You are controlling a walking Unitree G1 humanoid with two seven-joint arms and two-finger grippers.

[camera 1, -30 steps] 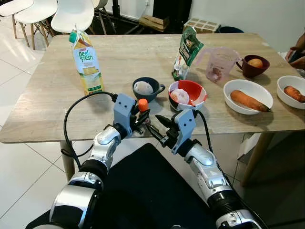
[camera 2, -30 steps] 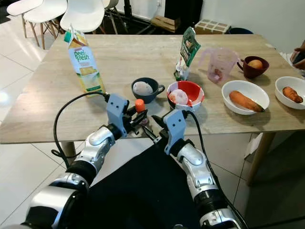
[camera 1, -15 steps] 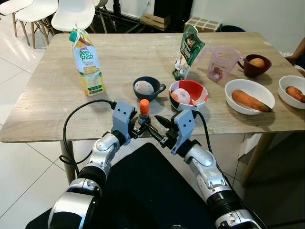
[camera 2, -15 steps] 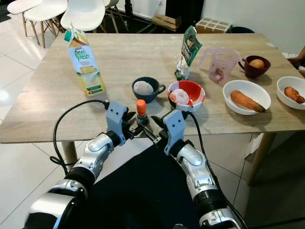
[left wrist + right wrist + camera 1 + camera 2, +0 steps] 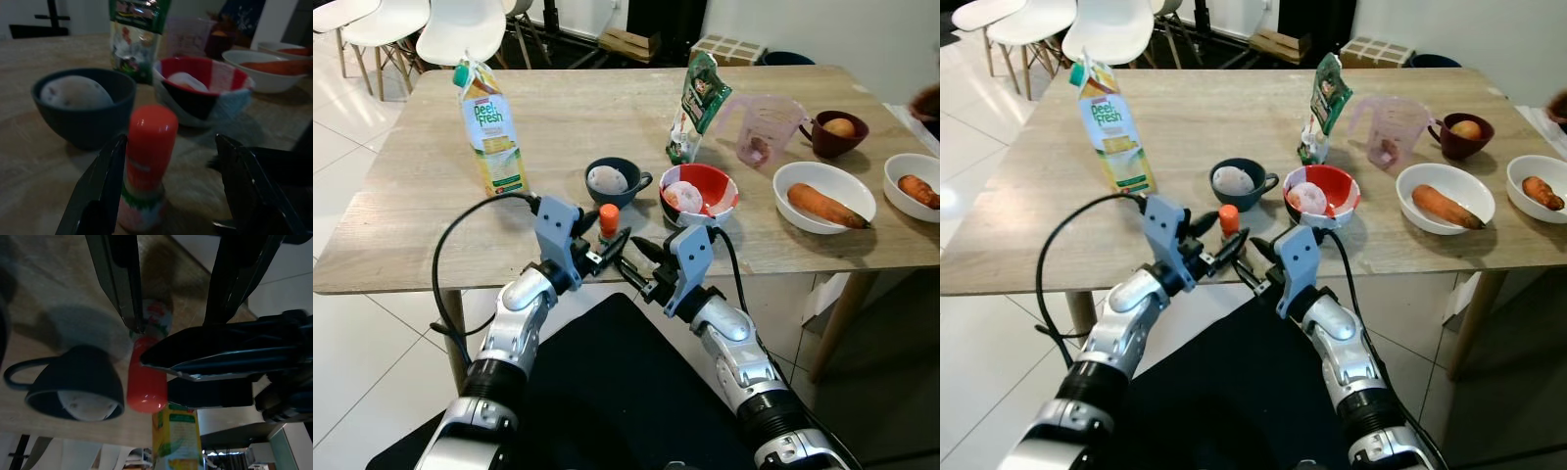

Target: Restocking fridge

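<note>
Standing upright near the tabletop (image 5: 401, 211) front edge, the orange-capped bottle (image 5: 608, 223) pointed cap-up, between the left gripper (image 5: 607, 251)'s wide jaws. Right gripper (image 5: 640, 258) jaws wide, just beside. Dark cup (image 5: 613, 182) held an egg (image 5: 607, 179); white bowl (image 5: 823, 197), a carrot (image 5: 824, 206).

A second ago the left tool (image 5: 605, 249) was at the bottle (image 5: 608, 222), which stood upright on the tabletop (image 5: 401, 225). Now the bottle stands upright there, and the left tool's fingers (image 5: 100, 188) have spread open on either side of it. The left arm has pulled back slightly.
</note>
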